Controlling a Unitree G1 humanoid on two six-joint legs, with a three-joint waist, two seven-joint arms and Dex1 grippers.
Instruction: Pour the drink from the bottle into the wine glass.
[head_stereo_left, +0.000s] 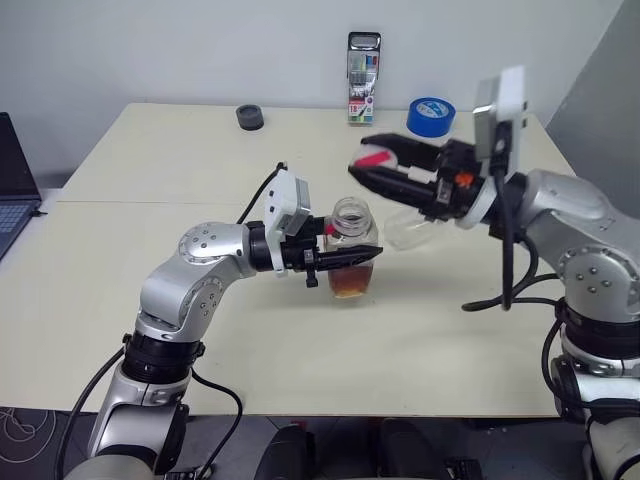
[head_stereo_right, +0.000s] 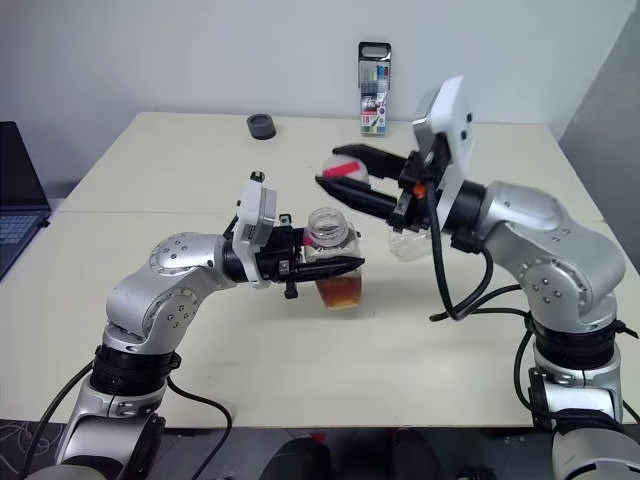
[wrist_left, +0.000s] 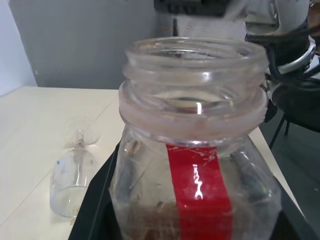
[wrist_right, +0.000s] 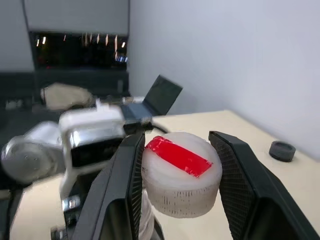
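Observation:
The bottle (head_stereo_left: 352, 232) is held upright in the air above the table near the middle, its mouth uncapped, with a red label strip (wrist_left: 199, 190) down its side. The reddish-brown drink (head_stereo_left: 352, 283) fills its lower part. My left gripper (head_stereo_left: 345, 256) reaches in level from the left and is shut on the bottle's body. My right gripper (head_stereo_left: 358, 165) hovers above and just behind the bottle, shut on the bottle's cap (wrist_right: 181, 172), which is whitish with a red strip. The wine glass (head_stereo_left: 410, 232) lies on its side on the table behind the bottle, under the right gripper, bowl and foot both visible (wrist_left: 70, 180).
A tall marker pack (head_stereo_left: 363, 78), a blue tape roll (head_stereo_left: 431, 115) and a small dark round lid (head_stereo_left: 250, 117) sit along the table's far edge. A laptop (head_stereo_left: 12, 185) is off the table's left side.

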